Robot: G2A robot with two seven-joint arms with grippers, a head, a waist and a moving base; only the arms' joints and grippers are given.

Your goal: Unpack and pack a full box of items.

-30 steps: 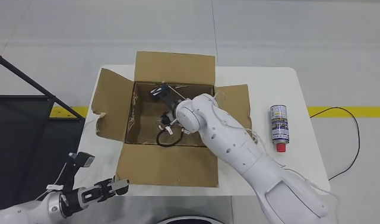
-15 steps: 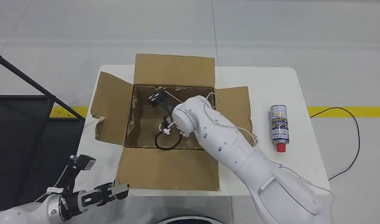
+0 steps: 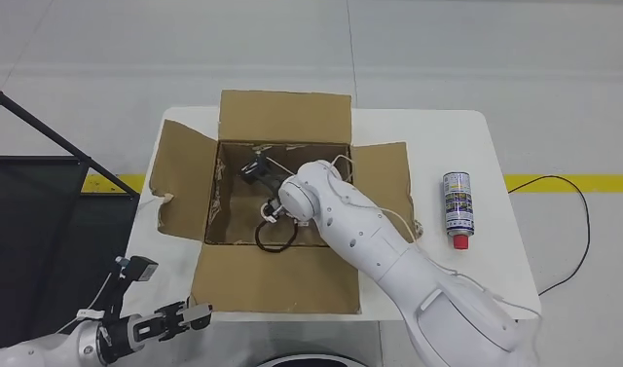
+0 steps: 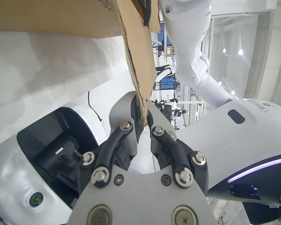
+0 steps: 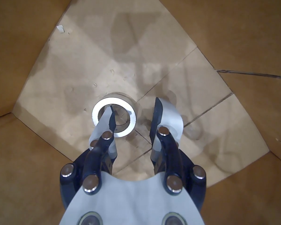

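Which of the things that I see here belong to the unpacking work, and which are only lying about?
Job:
box, its flap pinched by the left gripper
ring on the box floor, at the open right gripper
can on the table

Lying about:
cable on the floor
dark panel beside the table

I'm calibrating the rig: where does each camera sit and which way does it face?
Top view: above the arms, facing down at the table, open box and spray can; right arm and left pincer show.
Left wrist view: beside the box's front flap, facing level across it; left pincer pinches its corner.
Right wrist view: inside the box, facing its floor and a silver ring; right pincer open.
Shared: top and left wrist views show that flap.
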